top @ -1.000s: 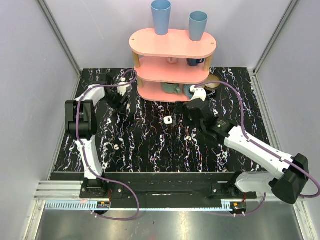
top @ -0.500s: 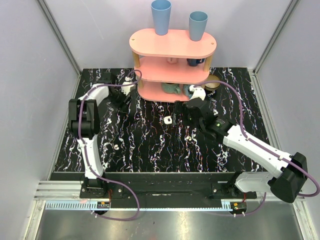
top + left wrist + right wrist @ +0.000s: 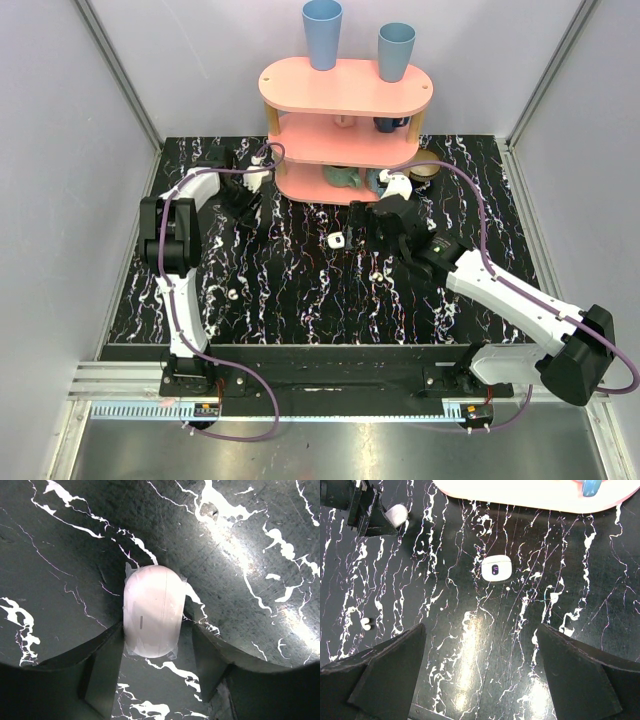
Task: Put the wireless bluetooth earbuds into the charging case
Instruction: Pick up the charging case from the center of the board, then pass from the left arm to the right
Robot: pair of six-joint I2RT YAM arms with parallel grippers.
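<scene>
Charging case (image 3: pixel 337 240) central, before shelf (image 3: pixel 345 90) — earbuds (image 3: pixel 232 294) nearer, off to its left.

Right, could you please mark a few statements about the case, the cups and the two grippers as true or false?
1. The right gripper is open and holds nothing. True.
2. The charging case sits on the shelf. False: the charging case lies on the table, in front of the pink shelf.
3. The left gripper has its fingers either side of a white oval object lying on the table. True.
4. Both cups stand on the table. False: one blue cup and the other blue cup stand on top of the pink shelf.
5. An earbud lies on the table, apart from the charging case. True.
</scene>
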